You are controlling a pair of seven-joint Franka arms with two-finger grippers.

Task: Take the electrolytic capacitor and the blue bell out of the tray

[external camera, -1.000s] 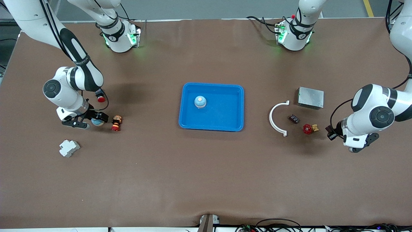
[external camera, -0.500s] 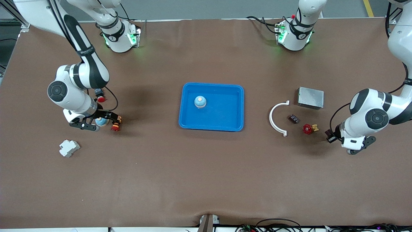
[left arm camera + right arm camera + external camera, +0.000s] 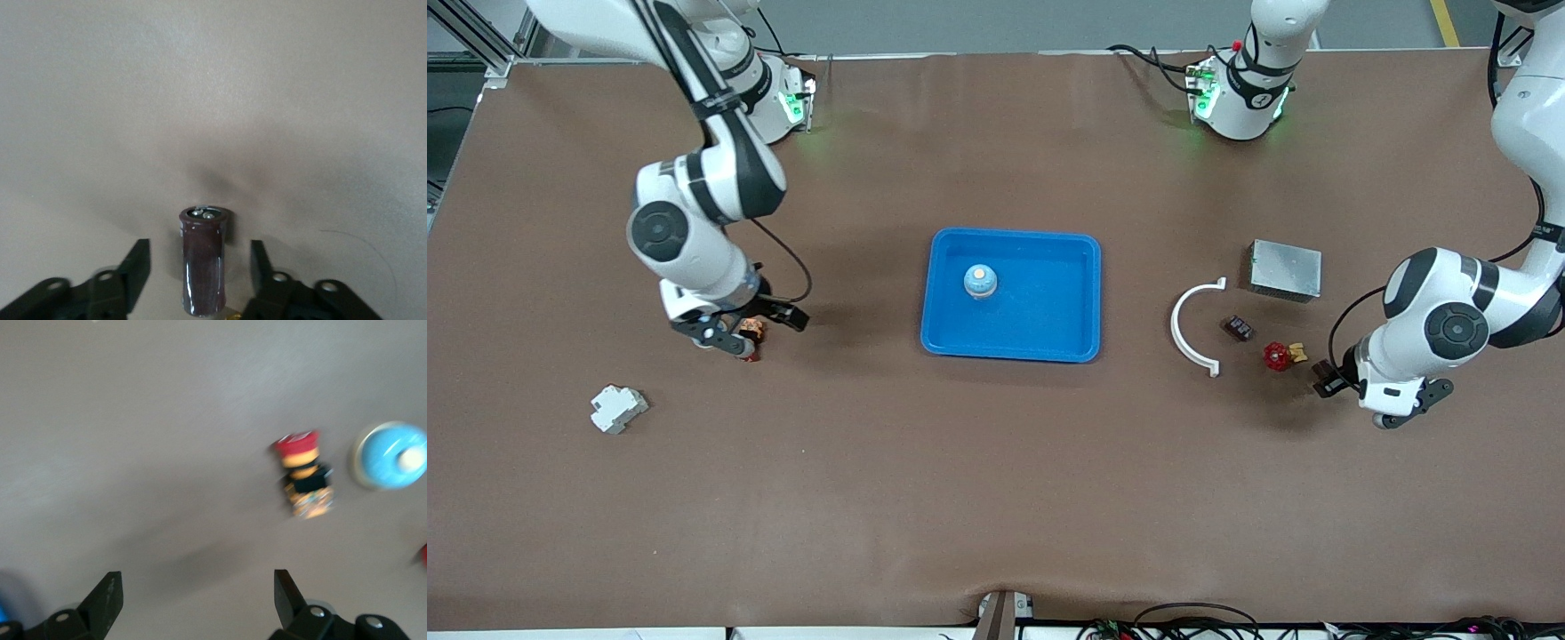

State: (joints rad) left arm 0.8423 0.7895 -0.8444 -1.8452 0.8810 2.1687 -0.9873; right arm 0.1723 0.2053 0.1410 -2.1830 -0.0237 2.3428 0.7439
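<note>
Wide brown table (image 3: 996, 489), and dead centre sits the blue tray (image 3: 1010, 355). One bell is already home: the tray bell (image 3: 980, 281) stands inside it, toward the corner nearest the right arm's base.

Over at the right arm's end, the right end effector (image 3: 197, 600) hangs low above the table with its fingers spread wide and nothing between them. Its wrist view shows bare table between the fingers, with the red-and-yellow button (image 3: 303, 477) and the loose bell (image 3: 390, 455) side by side on the table, clear of the fingers.

At the left arm's end, the left end effector (image 3: 199, 250) is down at the table. The capacitor (image 3: 203, 280) lies on its side between its fingers with a gap showing on either side, so the fingers are parted and not gripping.

On to the rest: the metal box (image 3: 1285, 269) is nearer to the bases than the white arc (image 3: 1193, 327). A grey breaker (image 3: 617, 408) lies alone, nearer to the camera than the button. A red valve (image 3: 1279, 356) sits near the left end effector, and a small dark part (image 3: 1238, 328) lies between arc and valve.
</note>
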